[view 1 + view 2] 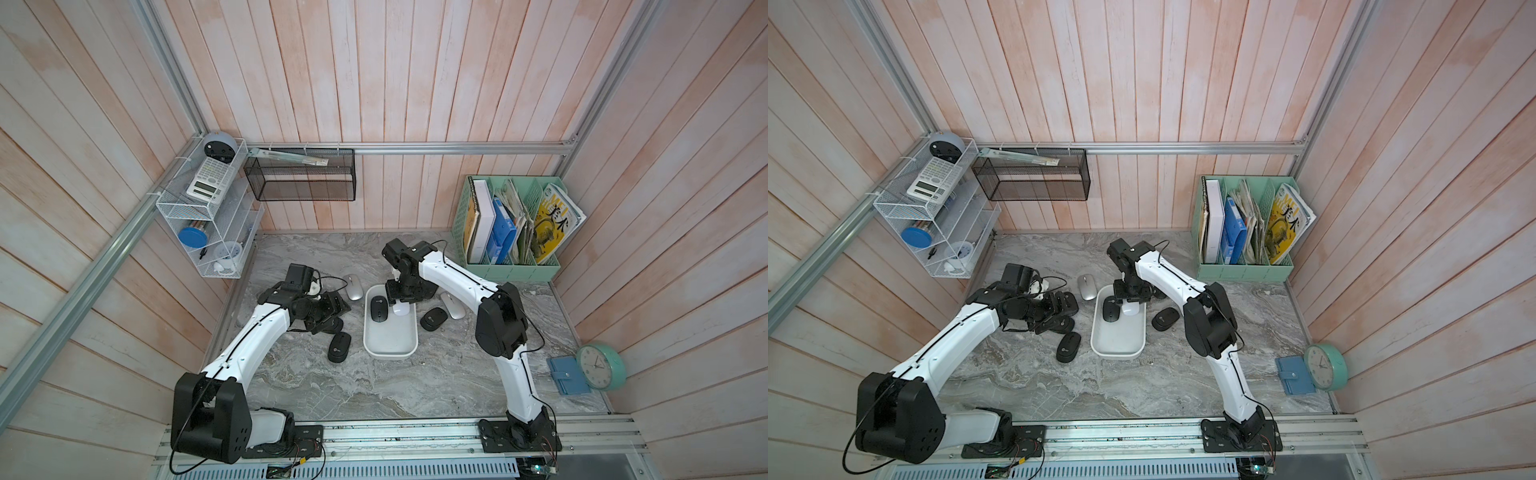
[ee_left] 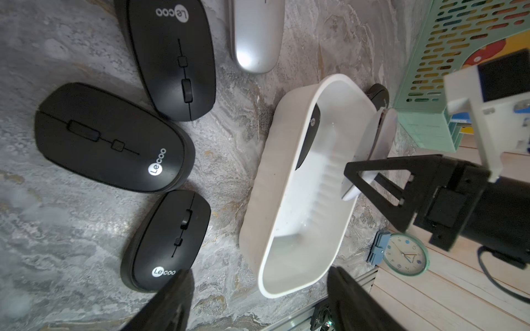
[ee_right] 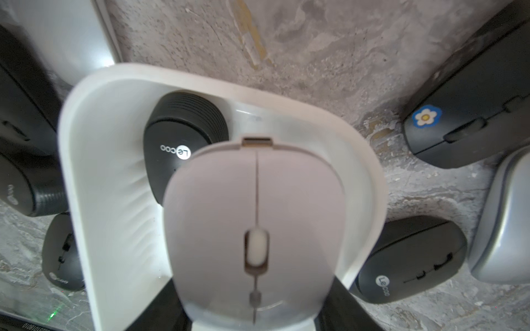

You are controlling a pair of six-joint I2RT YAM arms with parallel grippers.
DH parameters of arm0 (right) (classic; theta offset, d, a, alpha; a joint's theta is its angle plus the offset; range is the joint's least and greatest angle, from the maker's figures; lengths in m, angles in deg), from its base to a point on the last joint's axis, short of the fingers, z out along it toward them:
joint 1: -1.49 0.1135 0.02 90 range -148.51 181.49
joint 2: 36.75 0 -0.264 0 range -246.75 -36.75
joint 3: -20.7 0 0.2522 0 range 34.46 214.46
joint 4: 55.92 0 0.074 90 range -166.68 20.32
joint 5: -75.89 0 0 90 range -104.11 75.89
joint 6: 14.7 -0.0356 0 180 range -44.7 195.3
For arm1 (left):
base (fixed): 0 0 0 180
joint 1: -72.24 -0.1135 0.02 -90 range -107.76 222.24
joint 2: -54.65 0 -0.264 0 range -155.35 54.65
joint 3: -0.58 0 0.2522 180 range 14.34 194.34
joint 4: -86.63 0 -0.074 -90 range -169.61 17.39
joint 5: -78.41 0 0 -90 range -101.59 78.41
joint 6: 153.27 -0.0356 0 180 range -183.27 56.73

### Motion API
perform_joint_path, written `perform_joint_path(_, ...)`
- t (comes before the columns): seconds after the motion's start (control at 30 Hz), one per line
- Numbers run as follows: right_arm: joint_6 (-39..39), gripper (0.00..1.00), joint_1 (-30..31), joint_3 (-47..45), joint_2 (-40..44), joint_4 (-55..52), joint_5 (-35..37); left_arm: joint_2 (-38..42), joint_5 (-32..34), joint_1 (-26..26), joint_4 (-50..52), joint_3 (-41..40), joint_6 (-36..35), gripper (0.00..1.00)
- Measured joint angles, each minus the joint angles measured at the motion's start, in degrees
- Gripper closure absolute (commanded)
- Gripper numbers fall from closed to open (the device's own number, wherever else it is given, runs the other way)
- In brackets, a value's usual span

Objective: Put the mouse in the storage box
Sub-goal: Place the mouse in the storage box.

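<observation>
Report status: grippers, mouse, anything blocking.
Right gripper shut on white mouse, over storage box. Left gripper open, empty. Black Lecoo mouse already in box; room beside it.

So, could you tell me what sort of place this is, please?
Probably a mock office desk inside a robot test booth: a filled file holder, a calculator, a desk clock, and aluminium rails around it.

nine mice [image 1: 339, 348], one white storage box [image 1: 390, 354]
</observation>
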Motion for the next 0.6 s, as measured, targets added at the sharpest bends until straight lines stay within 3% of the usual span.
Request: perform_joint_path(0.6, -1.7, 0.46, 0.0, 3.9, -8.4, -0.4, -0.8, 0.5, 0.6, 0.0, 1.8, -0.8, -1.6, 0.21)
